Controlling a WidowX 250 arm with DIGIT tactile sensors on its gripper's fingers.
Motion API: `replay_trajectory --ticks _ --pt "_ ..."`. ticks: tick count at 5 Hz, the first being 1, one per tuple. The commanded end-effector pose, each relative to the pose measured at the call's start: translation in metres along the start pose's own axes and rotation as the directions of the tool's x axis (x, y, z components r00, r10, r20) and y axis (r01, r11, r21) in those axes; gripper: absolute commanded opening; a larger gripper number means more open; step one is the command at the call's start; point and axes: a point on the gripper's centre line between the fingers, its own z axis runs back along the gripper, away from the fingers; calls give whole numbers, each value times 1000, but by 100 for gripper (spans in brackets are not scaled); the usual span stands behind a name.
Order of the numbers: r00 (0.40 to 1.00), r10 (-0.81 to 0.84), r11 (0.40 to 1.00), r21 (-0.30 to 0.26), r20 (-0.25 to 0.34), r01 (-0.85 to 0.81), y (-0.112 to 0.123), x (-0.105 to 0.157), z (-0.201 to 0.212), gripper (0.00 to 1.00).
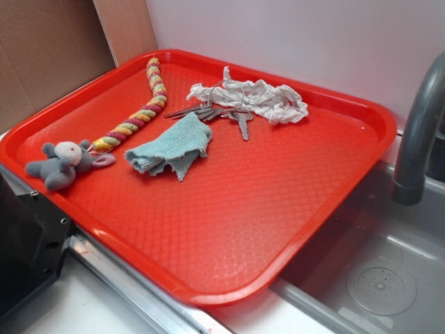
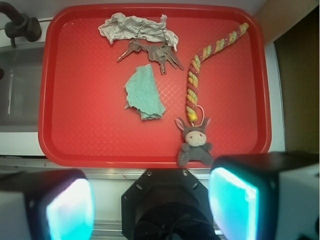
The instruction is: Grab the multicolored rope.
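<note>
Wrist view: gripper high above the near rim of the tray, its two glowing teal-lit finger pads spread wide apart, nothing between them. It does not show in the exterior view.

Below it, a shallow red plastic tray with a diamond-textured floor.

Nearest the gripper, at the tray's near edge: small grey plush donkey with a pale face.

The multicolored rope, a thick twisted cord of yellow, pink-red and pale green strands, starts just beside the donkey's head and curves away to the tray's far corner.

Mid-tray: folded light teal cloth. Beyond it, a bunch of dull metal keys, touching a crumpled white rag.

Grey faucet over a steel sink beside the tray.

No legible writing or labels anywhere.
</note>
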Motion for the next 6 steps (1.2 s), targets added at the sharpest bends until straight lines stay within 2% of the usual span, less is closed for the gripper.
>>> replay_trajectory --ticks 1,2,3,4,6 --pt "1000 0 1000 0 0 0 0 0 0 100" --pt "994 89 995 30 63 -91 21 19 -23 100" --pt "988 117 992 36 100 -121 33 30 -44 100" --pt "977 170 985 17 132 -173 54 40 -72 100" --pt "973 197 980 -20 122 -196 78 64 -127 100"
